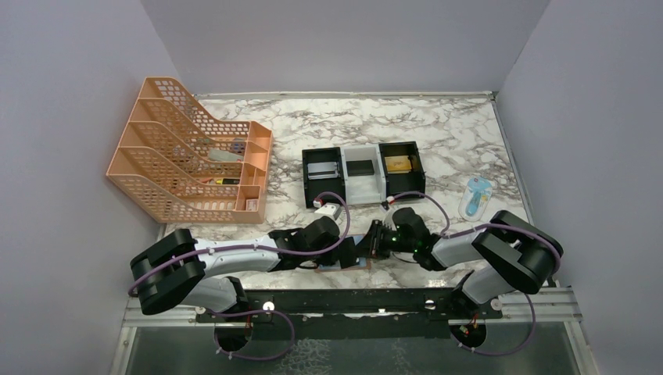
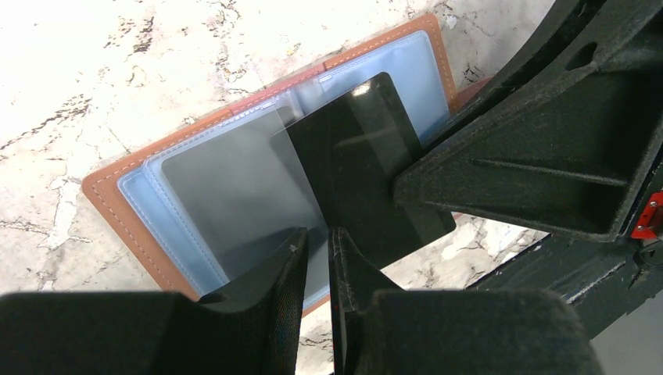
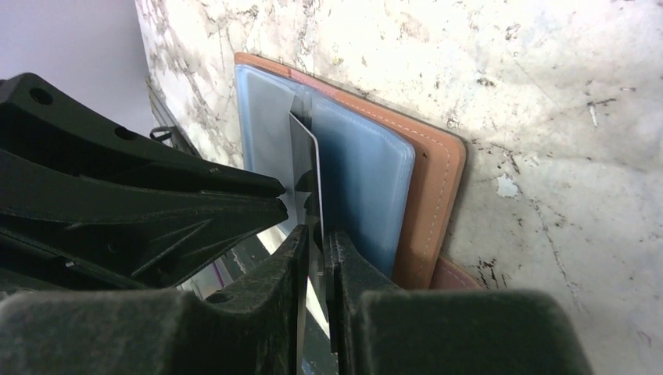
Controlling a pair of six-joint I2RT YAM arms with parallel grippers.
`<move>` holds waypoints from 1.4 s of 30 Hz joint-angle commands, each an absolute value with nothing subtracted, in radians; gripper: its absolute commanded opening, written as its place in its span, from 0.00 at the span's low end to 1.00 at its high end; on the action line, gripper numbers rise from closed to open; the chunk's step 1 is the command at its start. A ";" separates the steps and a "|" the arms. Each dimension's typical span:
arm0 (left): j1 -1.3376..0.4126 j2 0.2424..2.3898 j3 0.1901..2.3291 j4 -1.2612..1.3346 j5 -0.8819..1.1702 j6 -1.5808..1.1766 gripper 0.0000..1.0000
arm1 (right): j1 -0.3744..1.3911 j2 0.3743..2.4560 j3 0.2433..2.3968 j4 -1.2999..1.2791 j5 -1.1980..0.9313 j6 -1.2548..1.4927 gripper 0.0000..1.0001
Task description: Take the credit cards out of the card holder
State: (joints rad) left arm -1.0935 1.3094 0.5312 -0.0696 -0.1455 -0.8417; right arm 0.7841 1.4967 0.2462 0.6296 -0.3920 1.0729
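Observation:
The card holder [image 2: 109, 195] lies open on the marble near the table's front edge, tan leather outside, light-blue clear sleeves inside. It also shows in the right wrist view [image 3: 434, 180] and partly under both grippers from above [image 1: 353, 264]. A black credit card [image 2: 360, 156] sticks halfway out of a sleeve. My right gripper [image 3: 314, 234] is shut on the free end of that card [image 3: 306, 160], seen edge-on. My left gripper [image 2: 317, 234] pinches a clear sleeve leaf at the holder's near edge. From above the two grippers [image 1: 356, 251] [image 1: 375, 241] meet tip to tip.
A black-and-white three-compartment tray [image 1: 363, 173] stands behind the grippers, with a flat item in each compartment. An orange mesh file rack [image 1: 195, 148] fills the back left. A blue-and-white packet [image 1: 475, 195] lies at the right. The table's front rail is just below the holder.

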 commanded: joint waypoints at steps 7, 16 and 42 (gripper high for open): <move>-1.095 1.314 0.525 -0.103 -0.172 -0.822 0.19 | 0.784 1.474 0.288 0.549 -0.375 1.026 0.16; -1.097 1.313 0.526 -0.105 -0.173 -0.819 0.19 | 0.784 1.434 0.298 0.501 -0.368 0.995 0.02; -1.094 1.146 0.526 -0.132 -0.233 -0.807 0.46 | 0.784 1.270 0.261 0.473 -0.305 0.880 0.01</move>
